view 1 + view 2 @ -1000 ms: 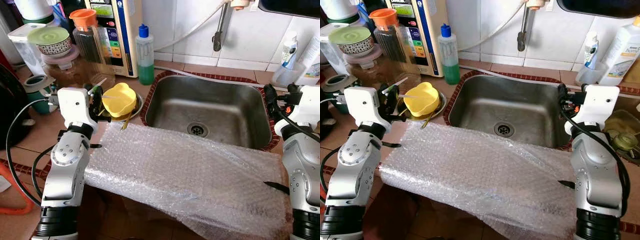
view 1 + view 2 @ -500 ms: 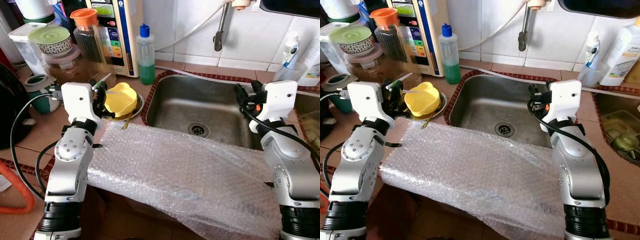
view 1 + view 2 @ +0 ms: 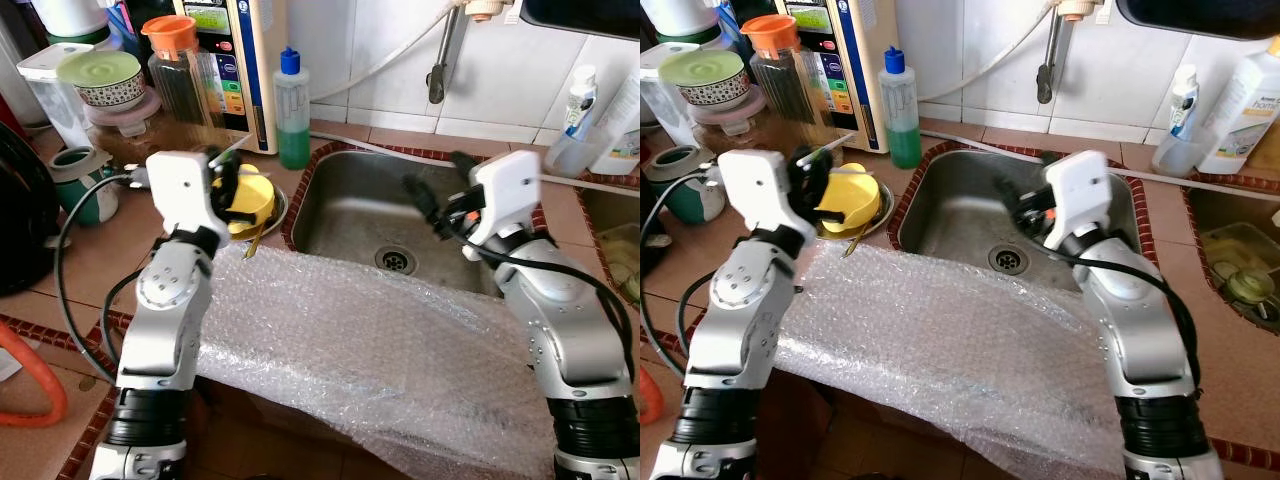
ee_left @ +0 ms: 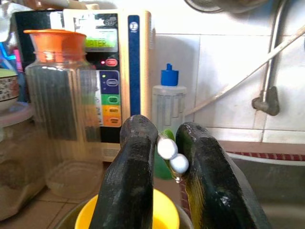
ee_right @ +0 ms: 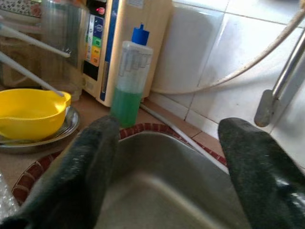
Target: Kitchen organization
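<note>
Both silver arms are raised with elbows bent, forearms angled inward. The left claw points forward, its two black fingers drawn close together, pinching two thin white-tipped sticks between them. The right claw reaches forward and to the robot's left, its fingers spread wide apart, holding nothing.

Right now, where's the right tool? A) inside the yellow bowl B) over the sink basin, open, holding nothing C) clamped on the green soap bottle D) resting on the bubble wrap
B: the right tool hangs over the steel sink with its fingers spread wide and nothing between them, as the right wrist view shows.
</note>
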{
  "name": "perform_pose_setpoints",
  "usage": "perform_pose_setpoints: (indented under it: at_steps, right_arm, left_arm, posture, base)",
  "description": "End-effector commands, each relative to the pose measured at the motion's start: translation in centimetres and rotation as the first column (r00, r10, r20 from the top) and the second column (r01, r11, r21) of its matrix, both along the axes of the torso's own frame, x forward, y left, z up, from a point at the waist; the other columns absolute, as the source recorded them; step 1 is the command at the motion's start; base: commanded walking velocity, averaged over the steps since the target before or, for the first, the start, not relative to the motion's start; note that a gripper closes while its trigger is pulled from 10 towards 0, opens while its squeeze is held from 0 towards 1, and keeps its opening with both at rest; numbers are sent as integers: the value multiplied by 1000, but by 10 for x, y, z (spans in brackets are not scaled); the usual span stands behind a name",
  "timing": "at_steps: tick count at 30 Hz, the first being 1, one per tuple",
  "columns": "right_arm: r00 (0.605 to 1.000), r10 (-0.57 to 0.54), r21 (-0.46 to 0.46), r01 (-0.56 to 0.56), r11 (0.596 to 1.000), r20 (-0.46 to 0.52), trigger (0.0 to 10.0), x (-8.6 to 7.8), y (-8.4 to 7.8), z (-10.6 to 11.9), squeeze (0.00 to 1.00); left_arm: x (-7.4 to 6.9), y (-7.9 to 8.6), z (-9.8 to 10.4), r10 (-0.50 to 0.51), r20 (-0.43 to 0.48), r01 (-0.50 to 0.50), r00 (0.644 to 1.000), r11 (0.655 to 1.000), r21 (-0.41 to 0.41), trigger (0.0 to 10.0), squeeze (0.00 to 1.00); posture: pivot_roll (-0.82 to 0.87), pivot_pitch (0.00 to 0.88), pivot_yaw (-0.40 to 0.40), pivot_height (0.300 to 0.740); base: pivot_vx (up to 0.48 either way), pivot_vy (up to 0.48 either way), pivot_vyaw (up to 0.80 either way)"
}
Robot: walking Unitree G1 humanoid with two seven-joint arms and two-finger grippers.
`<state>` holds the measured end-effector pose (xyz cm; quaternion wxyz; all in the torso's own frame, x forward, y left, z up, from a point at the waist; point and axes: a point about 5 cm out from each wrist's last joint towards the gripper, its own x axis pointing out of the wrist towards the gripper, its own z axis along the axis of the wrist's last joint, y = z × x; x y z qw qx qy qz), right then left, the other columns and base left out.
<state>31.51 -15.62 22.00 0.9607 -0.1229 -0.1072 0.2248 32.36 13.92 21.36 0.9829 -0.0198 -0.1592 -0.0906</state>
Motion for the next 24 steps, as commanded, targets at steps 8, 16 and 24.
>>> perform_pose_setpoints:
  at_steps: [8, 16, 24]
  right_arm:
    - [994, 102, -95, -99, 991, 29, 10000, 4, 9, 5, 1000]
    - [979, 204, -172, -198, 965, 14, 10000, 8, 22, 1, 1000]
    - [974, 221, -259, -202, 945, 46, 10000, 13, 29, -1, 1000]
  left_arm:
    - [3, -15, 3, -93, -6, 93, 996, 994, -56, 10000, 0]
    - [5, -41, 11, -228, -3, 227, 974, 971, -69, 10000, 0]
    - [2, -52, 11, -288, -13, 287, 957, 955, -69, 10000, 0]
  posture:
    - [38, 37, -2, 740]
    - [51, 45, -3, 740]
    - [55, 50, -2, 740]
  base:
    - [0, 0, 0]
    - [0, 0, 0]
    - [0, 0, 0]
